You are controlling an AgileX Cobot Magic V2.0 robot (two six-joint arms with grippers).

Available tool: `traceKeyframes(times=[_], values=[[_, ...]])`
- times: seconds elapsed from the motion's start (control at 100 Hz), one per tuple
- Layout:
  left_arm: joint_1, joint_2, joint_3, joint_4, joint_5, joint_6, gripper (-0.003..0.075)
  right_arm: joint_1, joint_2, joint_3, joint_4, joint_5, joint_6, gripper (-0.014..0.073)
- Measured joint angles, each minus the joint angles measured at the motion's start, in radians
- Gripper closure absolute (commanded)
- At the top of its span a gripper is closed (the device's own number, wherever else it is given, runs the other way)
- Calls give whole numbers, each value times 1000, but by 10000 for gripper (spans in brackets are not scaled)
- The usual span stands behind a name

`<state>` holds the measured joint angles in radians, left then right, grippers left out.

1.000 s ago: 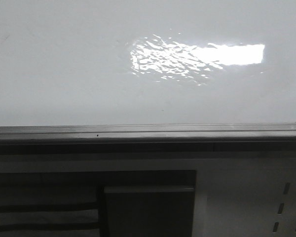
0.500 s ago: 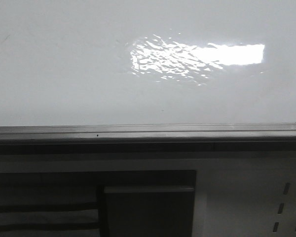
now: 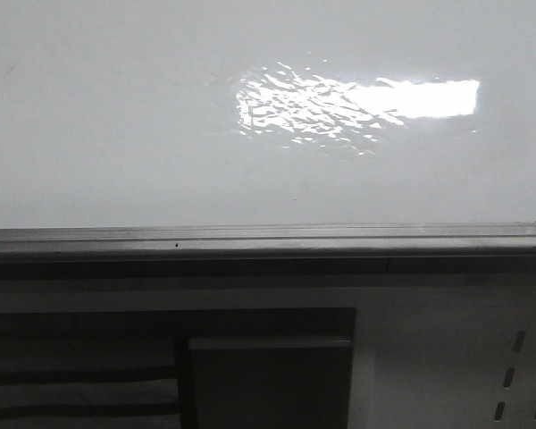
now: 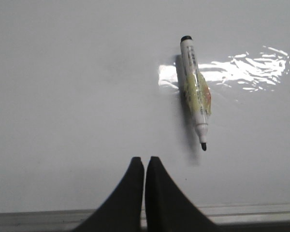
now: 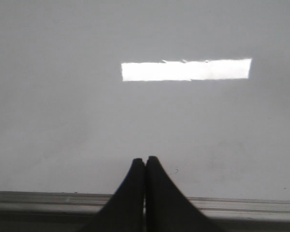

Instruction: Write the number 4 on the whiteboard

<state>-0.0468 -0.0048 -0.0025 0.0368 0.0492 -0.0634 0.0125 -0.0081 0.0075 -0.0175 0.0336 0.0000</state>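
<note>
The whiteboard (image 3: 116, 134) fills the upper front view, glossy, with a rippled glare patch (image 3: 357, 100) right of centre and a grey ledge (image 3: 268, 239) along its lower edge; below sits a dark grey frame with a few slots at the right. No drawn figure shows on it. In the left wrist view, a marker (image 4: 195, 89) lies against the board, uncapped, black tip nearer the left tool (image 4: 144, 162), whose fingers are pressed together and empty. The right tool (image 5: 145, 162) is likewise closed on nothing, facing bare board; a faint speck beside it may be a smudge.
</note>
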Motion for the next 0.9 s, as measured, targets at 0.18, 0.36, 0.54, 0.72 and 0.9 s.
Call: traceKeyframes(times=[0.18, 0.36, 0.54, 0.72, 0.9], values=[[0, 0, 0, -11, -61, 0, 741, 0, 0, 0, 0, -21, 0, 666], [0, 0, -37, -67, -40, 0, 741, 0, 0, -69, 18, 122, -5, 666], [0, 15, -260, -80, 144, 0, 741, 0, 6, -266, 18, 310, 0, 666], [0, 143, -481, -82, 353, 0, 741, 0, 115, -456, 23, 440, 0, 666], [0, 254, -559, -82, 442, 0, 741, 0, 234, -556, 23, 475, 0, 666]])
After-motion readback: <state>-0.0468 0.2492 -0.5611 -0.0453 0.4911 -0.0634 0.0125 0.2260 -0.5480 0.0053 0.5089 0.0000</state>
